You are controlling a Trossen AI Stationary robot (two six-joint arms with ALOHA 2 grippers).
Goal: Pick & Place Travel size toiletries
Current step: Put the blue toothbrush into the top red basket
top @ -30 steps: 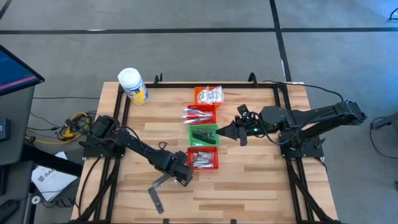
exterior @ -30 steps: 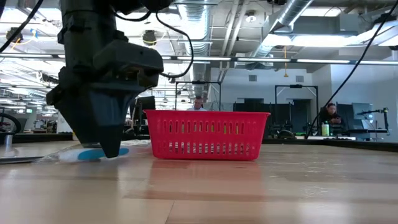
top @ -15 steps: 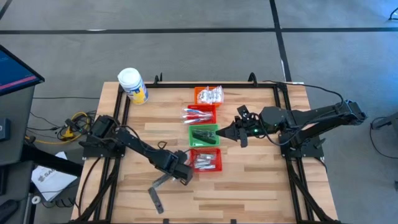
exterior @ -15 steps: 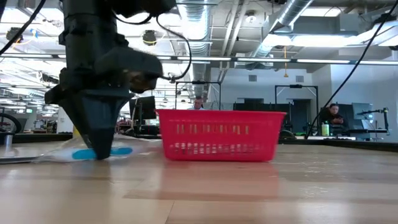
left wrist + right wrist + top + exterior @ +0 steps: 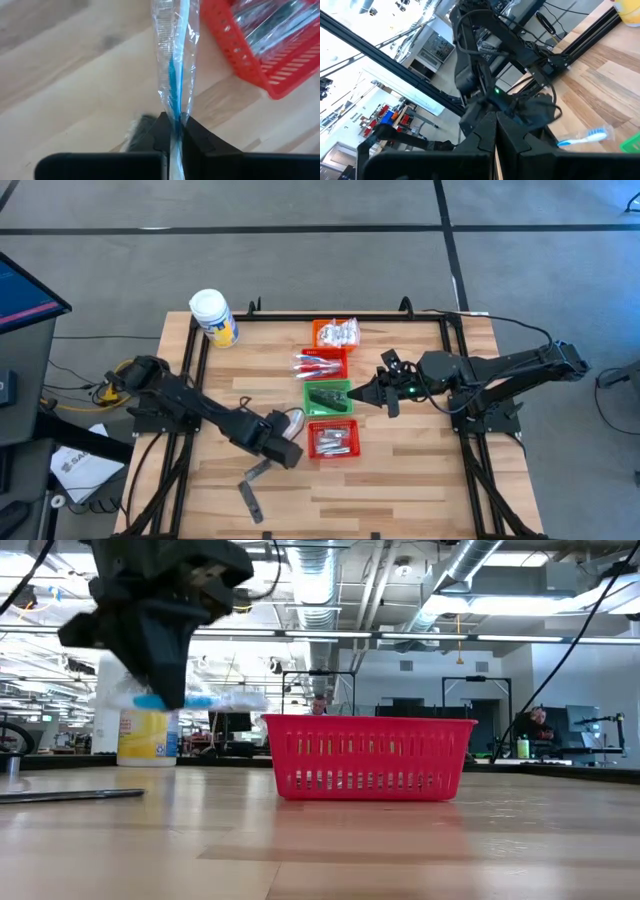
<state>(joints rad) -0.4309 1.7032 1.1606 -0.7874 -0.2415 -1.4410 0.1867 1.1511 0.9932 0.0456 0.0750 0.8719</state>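
From above, a wooden table point(image 5: 400, 470) on grey floor is seen, with the right gripper point(image 5: 352, 394) clenched empty beside the green basket point(image 5: 327, 397). At table level, a wrapped blue toothbrush point(image 5: 180, 700) is held aloft, clamped by the left gripper point(image 5: 165, 690), beside the red basket point(image 5: 366, 757); a workshop lies behind.
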